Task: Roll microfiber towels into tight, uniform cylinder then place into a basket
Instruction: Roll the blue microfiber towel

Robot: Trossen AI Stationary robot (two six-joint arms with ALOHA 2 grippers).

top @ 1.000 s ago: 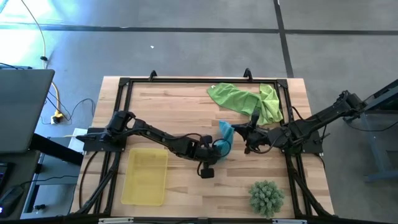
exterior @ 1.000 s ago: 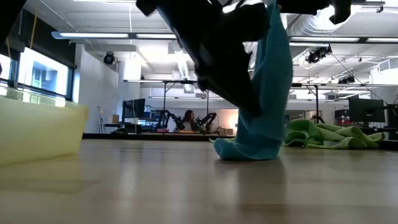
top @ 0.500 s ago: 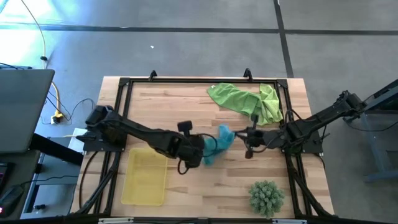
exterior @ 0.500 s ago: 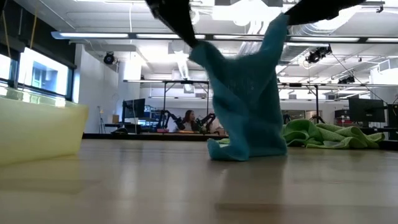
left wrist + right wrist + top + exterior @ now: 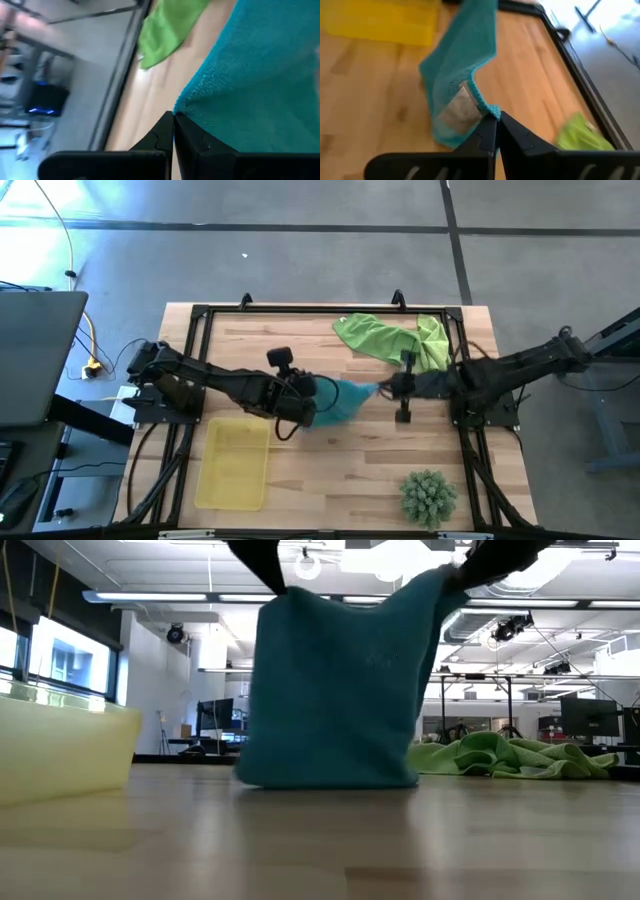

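Teal microfiber towel: located at the centre of the high view, stretched between the two end effectors above the wooden bench. In the low view the towel hangs as a broad sheet, its upper corners pinched and its lower edge resting on or just above the bench surface; contact cannot be confirmed.

Left end effector: at the towel's left edge, centre of the high view, fingers clamped tight on the cloth. The left wrist view shows the fingers pressed together on the corner of the teal fabric.

Right end effector: at the towel's right edge, right of centre in the high view, fingers closed on the opposite corner. The right wrist view shows the fingers nipping the hem, with a pale label showing on the cloth just beside them.

Lime green towels: a crumpled heap at upper right of the bench, well apart from the teal towel.

Yellow basket: lower left of the bench in the high view, nothing visible inside it.

Spiky green plant: lower right of the bench.
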